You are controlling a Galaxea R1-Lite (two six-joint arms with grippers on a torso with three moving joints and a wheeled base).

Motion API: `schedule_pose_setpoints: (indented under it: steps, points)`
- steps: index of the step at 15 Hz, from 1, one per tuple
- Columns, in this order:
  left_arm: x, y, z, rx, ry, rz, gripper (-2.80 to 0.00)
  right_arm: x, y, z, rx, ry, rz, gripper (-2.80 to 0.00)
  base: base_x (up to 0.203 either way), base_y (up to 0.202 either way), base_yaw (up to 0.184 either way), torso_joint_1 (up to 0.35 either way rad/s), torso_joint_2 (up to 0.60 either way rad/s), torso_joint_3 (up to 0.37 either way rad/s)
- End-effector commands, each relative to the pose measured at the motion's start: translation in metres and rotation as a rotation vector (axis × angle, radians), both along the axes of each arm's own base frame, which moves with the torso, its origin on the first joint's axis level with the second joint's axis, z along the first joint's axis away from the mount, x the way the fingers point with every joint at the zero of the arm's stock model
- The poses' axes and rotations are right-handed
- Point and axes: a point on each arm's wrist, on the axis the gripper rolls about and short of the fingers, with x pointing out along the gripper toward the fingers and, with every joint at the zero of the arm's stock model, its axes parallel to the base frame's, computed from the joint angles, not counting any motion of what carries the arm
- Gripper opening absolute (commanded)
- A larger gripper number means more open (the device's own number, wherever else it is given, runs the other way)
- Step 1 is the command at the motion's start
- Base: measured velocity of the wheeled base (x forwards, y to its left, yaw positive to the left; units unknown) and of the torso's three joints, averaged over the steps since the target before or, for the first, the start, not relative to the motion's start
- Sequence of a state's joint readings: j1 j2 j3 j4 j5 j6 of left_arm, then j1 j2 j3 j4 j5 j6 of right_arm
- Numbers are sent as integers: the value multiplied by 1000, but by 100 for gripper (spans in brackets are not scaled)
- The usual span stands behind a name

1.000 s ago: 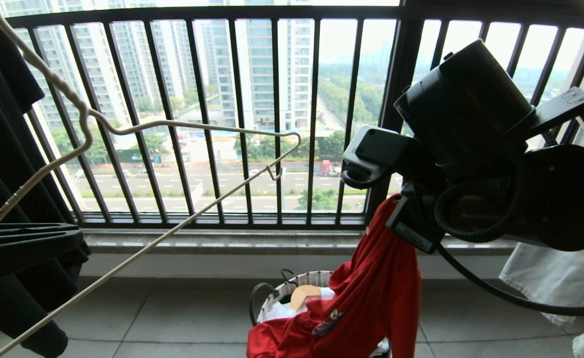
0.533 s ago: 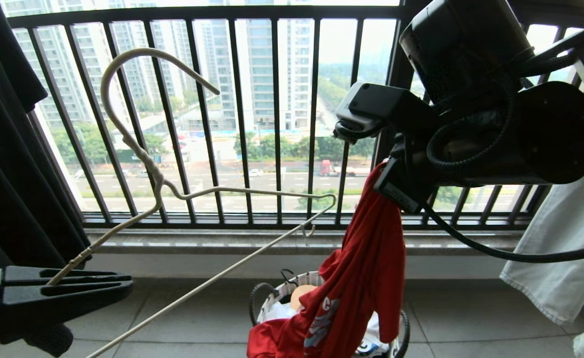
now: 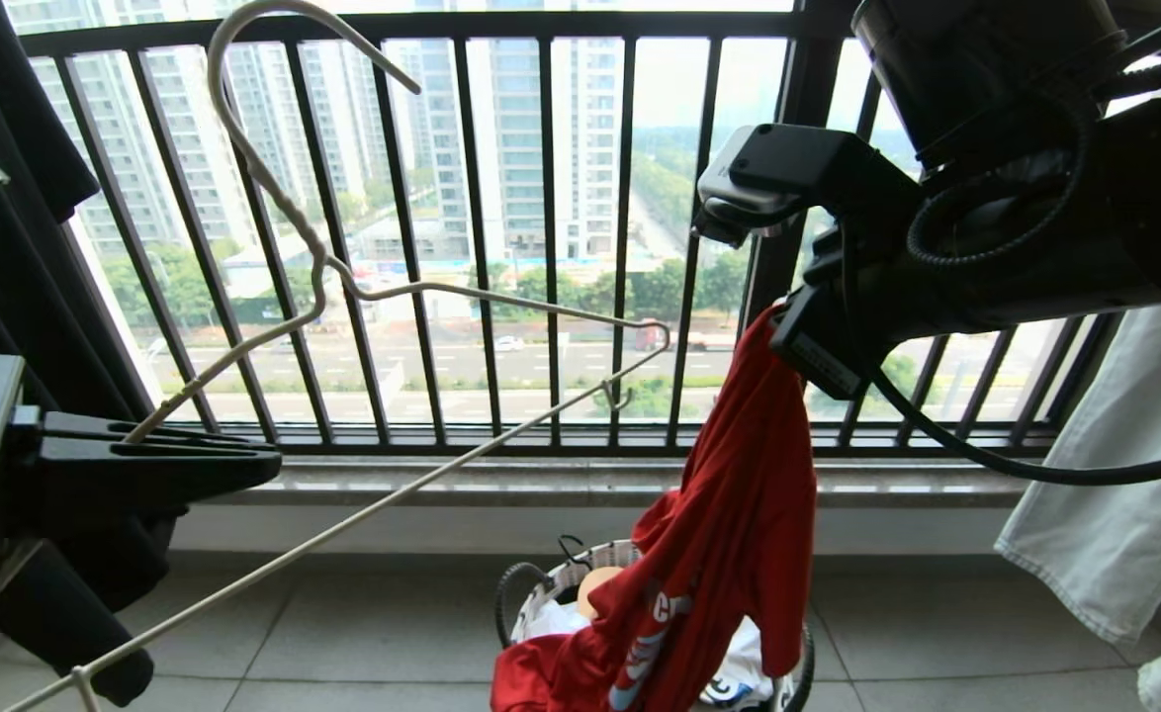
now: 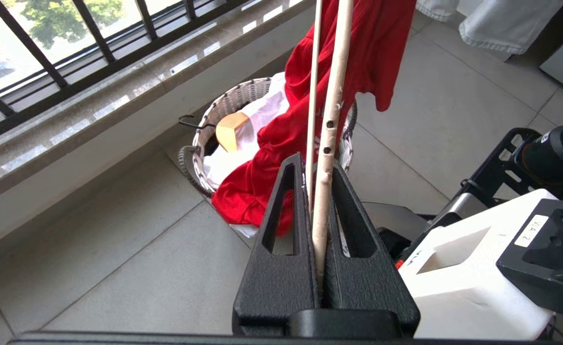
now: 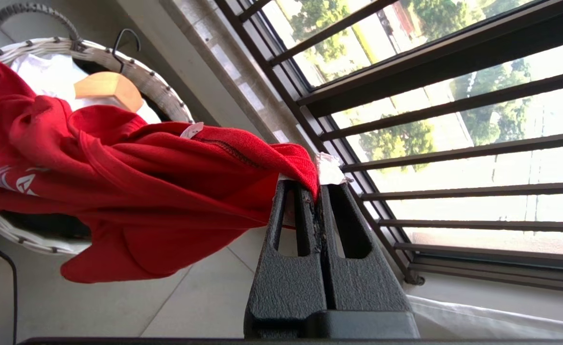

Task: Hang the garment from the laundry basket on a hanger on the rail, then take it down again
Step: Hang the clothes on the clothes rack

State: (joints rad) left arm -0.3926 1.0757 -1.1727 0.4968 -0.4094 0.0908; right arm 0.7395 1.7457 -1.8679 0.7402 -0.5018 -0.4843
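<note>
Hanger (image 3: 412, 297) raised, L gripper (image 4: 317, 167) clamping it; R gripper (image 5: 316, 189) pinches garment (image 3: 739, 514).

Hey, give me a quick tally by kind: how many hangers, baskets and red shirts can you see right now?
Hangers: 2, the cream wire hanger in the left tool and a wooden hanger in the basket
Baskets: 1, the white laundry basket
Red shirts: 1, the red T-shirt held by the right tool
Total: 4
</note>
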Motion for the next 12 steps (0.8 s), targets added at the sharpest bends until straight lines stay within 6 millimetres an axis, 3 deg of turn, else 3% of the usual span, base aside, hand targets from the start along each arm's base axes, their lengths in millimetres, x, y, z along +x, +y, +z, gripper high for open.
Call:
schedule_pose_setpoints:
  steps: [1, 3, 5, 9, 12]
  points:
    - [22, -5, 20, 26, 5, 2, -280, 3, -4, -1, -6, 3, -18, -280, 0, 0, 0, 0, 0, 0]
    - [38, -5, 27, 65, 48, -19, -280, 8, -7, -3, -7, 9, -34, -280, 0, 0, 0, 0, 0, 0]
    - [55, 0, 21, 76, 111, -68, -280, 12, -5, -8, -12, 26, -35, -280, 0, 0, 0, 0, 0, 0]
    - [55, 17, -9, 14, 193, -193, -280, 18, 1, -15, -20, 42, -37, -280, 0, 0, 0, 0, 0, 0]
    - [62, 34, -23, -69, 143, -285, -280, 21, 7, -18, -26, 42, -27, -280, 0, 0, 0, 0, 0, 0]
